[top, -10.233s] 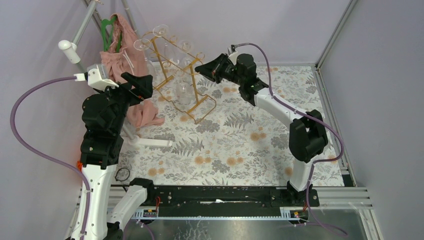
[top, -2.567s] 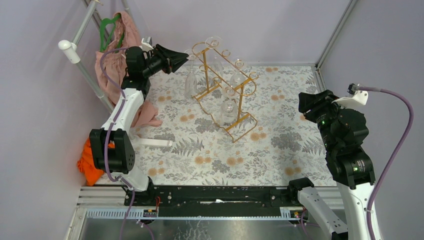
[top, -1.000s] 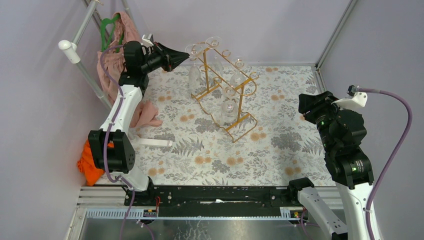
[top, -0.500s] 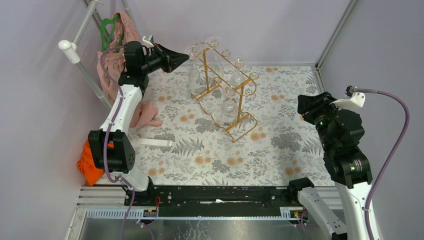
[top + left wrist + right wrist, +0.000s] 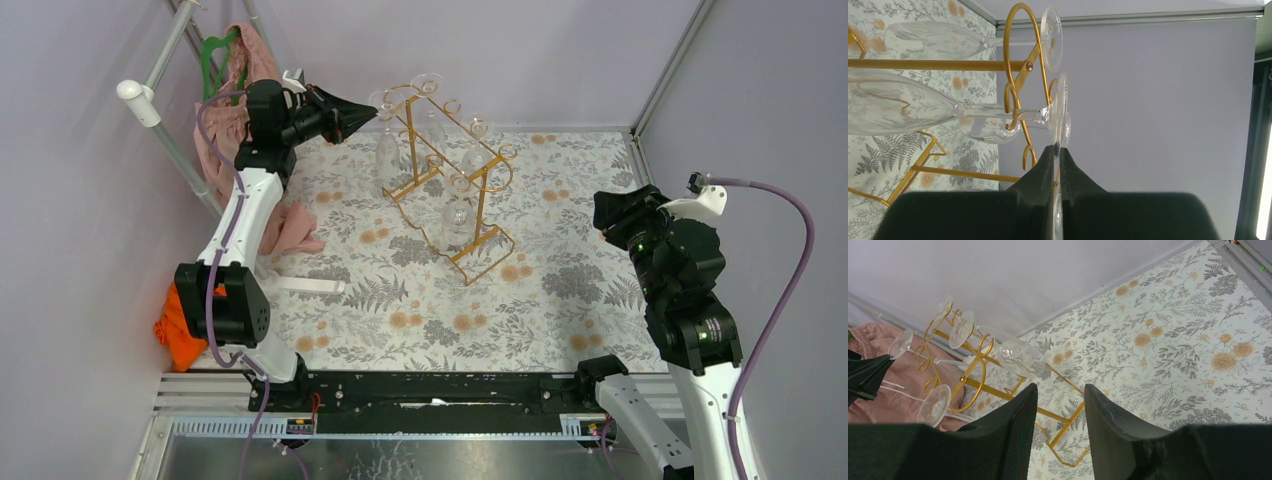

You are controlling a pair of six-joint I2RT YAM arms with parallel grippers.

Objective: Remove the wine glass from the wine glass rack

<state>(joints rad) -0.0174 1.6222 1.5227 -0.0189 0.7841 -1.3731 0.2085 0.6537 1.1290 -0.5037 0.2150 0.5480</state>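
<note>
The gold wire wine glass rack (image 5: pixel 470 185) stands at the back middle of the table. A clear wine glass (image 5: pixel 388 150) hangs upside down at its left end, with its foot on top. My left gripper (image 5: pixel 366 113) reaches in from the left and is shut on the rim of that foot. In the left wrist view the left gripper (image 5: pixel 1058 148) pinches the thin glass disc, and the stem of the wine glass (image 5: pixel 993 112) lies inside a gold loop of the rack (image 5: pixel 1013 97). My right gripper (image 5: pixel 604 208) hovers open far to the right, and the right wrist view shows the gripper (image 5: pixel 1060 388) holding nothing.
Three more glasses (image 5: pixel 458 215) (image 5: pixel 428 85) (image 5: pixel 480 128) hang on the rack. A pink garment (image 5: pixel 235 130) and green hanger (image 5: pixel 213 55) hang on a white clothes stand (image 5: pixel 140 100) at the back left. An orange cloth (image 5: pixel 170 330) lies at the left edge.
The left gripper and the glass have moved only slightly over the last second. The right arm has drifted slightly to the left.
</note>
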